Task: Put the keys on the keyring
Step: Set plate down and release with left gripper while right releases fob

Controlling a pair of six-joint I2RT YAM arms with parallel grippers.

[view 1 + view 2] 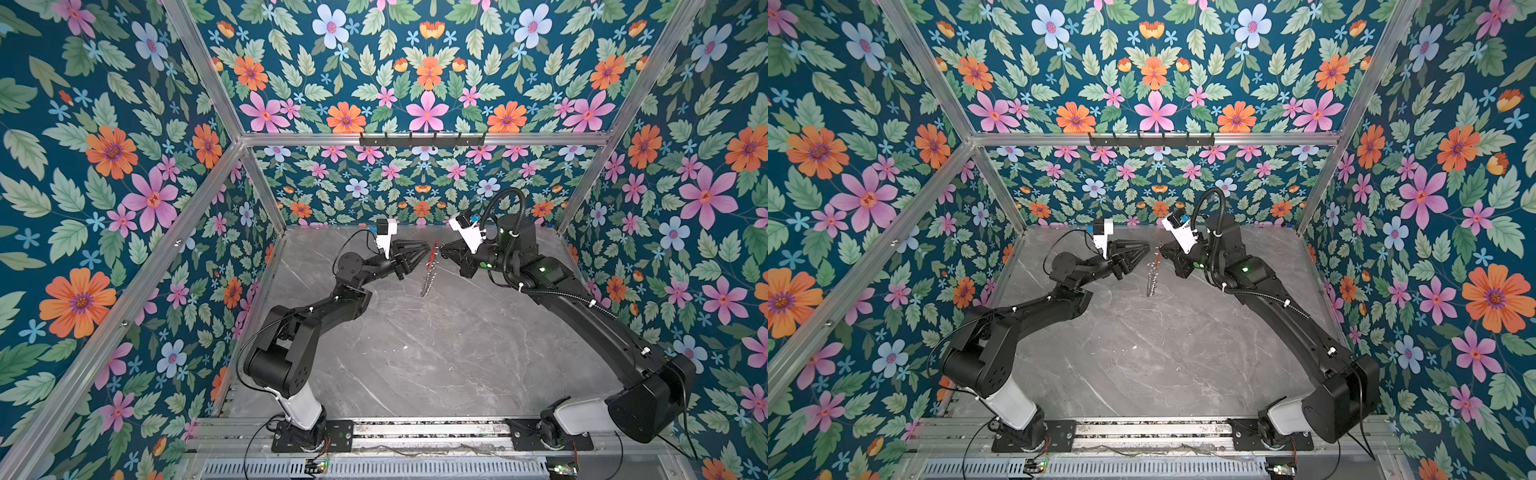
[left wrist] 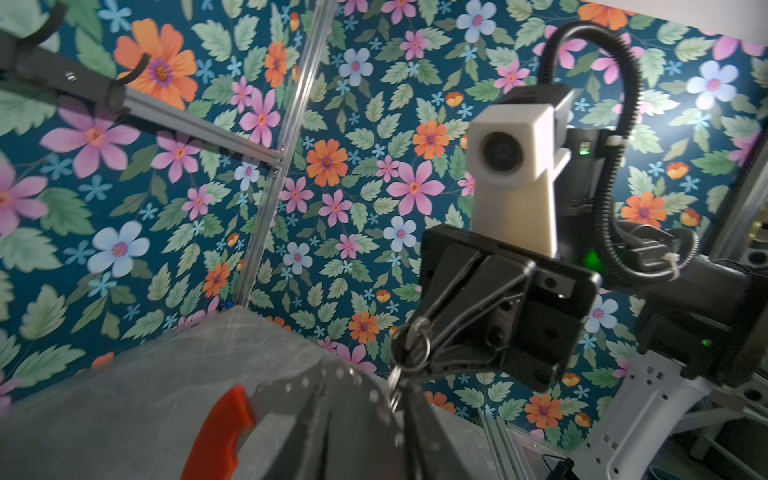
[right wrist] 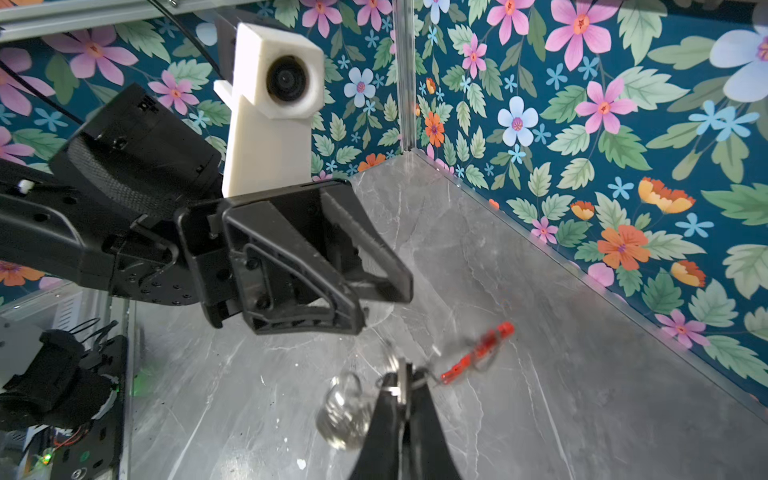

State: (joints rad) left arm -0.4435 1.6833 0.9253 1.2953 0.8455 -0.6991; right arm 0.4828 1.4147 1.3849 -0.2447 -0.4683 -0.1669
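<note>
The keyring (image 1: 426, 280) hangs above the grey table between both grippers, its red bar (image 1: 433, 252) on top and its silver loops dangling; it also shows in a top view (image 1: 1151, 282). My right gripper (image 1: 442, 248) is shut on the ring's metal edge (image 3: 401, 384); the red bar (image 3: 478, 353) and blurred loops (image 3: 345, 415) lie to either side. My left gripper (image 1: 427, 249) stands just left of the ring. In the right wrist view its fingers (image 3: 374, 257) are apart with nothing between them. The keys cannot be made out in any view.
A marble-patterned table (image 1: 415, 353) is boxed in by floral walls and aluminium posts. A black hook rail (image 1: 422, 140) is mounted on the back wall. Both arm bases (image 1: 311, 432) sit on the front rail.
</note>
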